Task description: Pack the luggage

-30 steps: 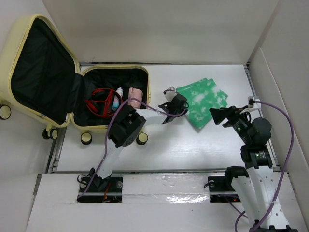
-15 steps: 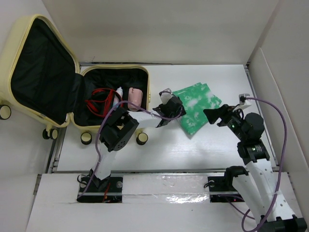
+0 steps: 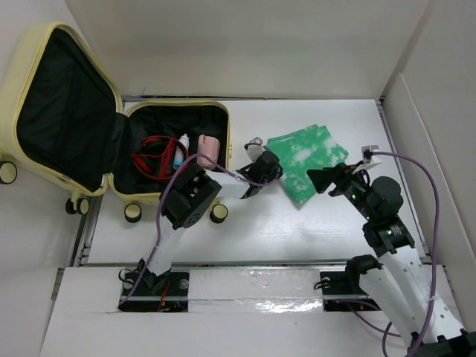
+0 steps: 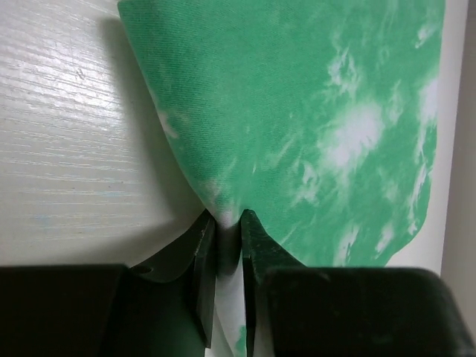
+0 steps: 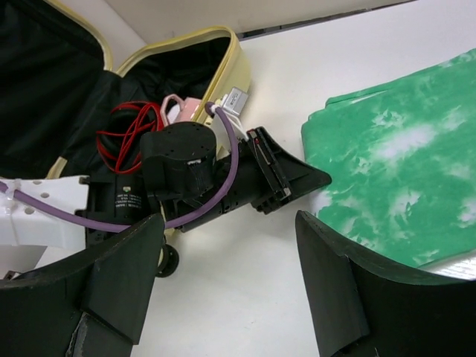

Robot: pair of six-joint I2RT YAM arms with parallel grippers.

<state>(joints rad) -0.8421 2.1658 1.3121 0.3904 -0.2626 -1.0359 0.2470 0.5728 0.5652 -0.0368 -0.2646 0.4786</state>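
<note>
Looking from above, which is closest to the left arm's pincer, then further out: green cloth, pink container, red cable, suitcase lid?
1. The green cloth, pinched in the left pincer, on the table's right half.
2. The pink container, in the suitcase, near its right wall.
3. The red cable, further left in the suitcase.
4. The suitcase lid, far left, open.

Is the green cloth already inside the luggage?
No, the cloth lies on the table beside the luggage, outside it.
</note>
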